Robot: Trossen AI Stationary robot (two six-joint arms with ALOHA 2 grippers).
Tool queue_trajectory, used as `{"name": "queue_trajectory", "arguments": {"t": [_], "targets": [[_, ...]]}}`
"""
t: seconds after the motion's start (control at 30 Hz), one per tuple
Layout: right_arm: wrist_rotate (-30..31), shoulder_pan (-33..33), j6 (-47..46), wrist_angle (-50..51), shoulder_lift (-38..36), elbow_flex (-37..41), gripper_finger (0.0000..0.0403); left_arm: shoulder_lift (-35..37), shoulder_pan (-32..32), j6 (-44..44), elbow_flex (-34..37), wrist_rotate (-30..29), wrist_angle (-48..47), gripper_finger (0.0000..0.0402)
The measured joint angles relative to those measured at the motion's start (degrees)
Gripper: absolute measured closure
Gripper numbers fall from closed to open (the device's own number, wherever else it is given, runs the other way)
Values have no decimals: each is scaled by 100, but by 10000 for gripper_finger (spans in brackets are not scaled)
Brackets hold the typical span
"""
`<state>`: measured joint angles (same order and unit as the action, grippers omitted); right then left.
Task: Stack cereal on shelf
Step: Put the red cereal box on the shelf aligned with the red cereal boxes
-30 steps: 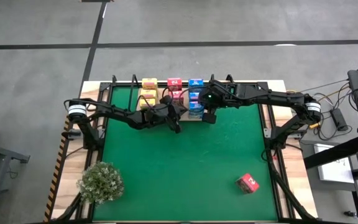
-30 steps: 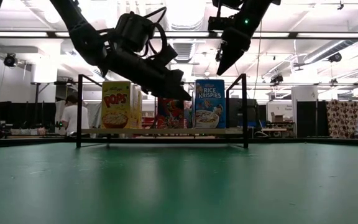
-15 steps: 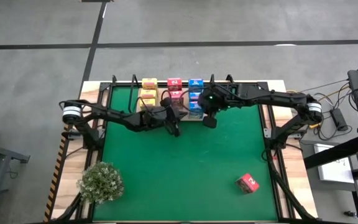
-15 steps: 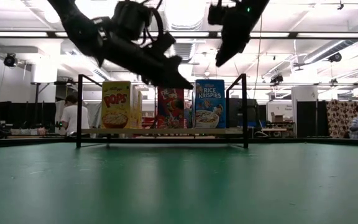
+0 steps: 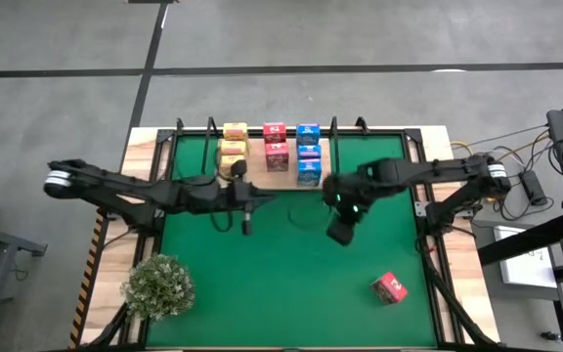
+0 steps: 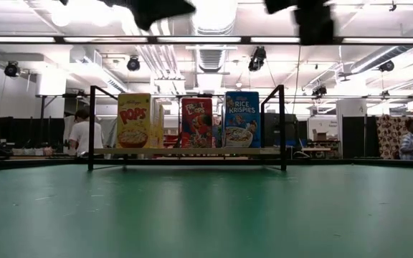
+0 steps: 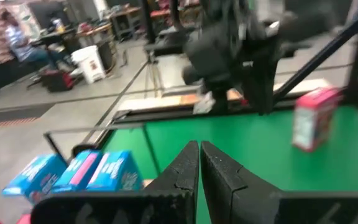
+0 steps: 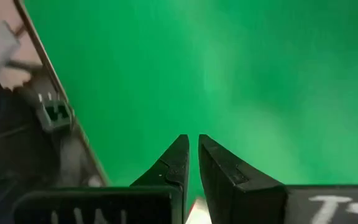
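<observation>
Right tool (image 5: 338, 235) closed, empty, above green mat (image 5: 291, 284) | last pink cereal carton (image 5: 390, 287) lying near, toward right edge, awaiting pickup | left tool (image 5: 246, 227) closed, empty, clear of shelf (image 6: 185, 151)

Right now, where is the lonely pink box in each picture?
High view: pink box lies alone on the mat, near the right front corner, far from the shelf.
Low view: not in it.
Left wrist view: pink box stands on the mat, beyond the shut left gripper.
Right wrist view: not in it.
Shared landmark: the mat.
</observation>
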<state>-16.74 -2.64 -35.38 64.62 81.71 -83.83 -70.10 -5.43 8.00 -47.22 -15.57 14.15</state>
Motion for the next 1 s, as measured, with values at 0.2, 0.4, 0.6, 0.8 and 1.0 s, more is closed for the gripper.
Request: {"name": "queue_trajectory", "arguments": {"t": [0.2,0.4,0.6,0.8,1.0], "targets": [[11,-1129,-1921,1055,0,31,376,480,-408,-78,0,11,-173,401],[184,-2340,-3435,942,0,233,376,476,-494,-78,0,13,-192,402],[528,-3133,-4962,869,0,480,357,300,-494,-72,0,11,-182,402],[528,-3687,-5967,868,0,698,272,251,-492,30,0,11,-56,402],[592,-3967,-6277,853,0,780,167,249,-492,51,0,11,-30,402]]}}
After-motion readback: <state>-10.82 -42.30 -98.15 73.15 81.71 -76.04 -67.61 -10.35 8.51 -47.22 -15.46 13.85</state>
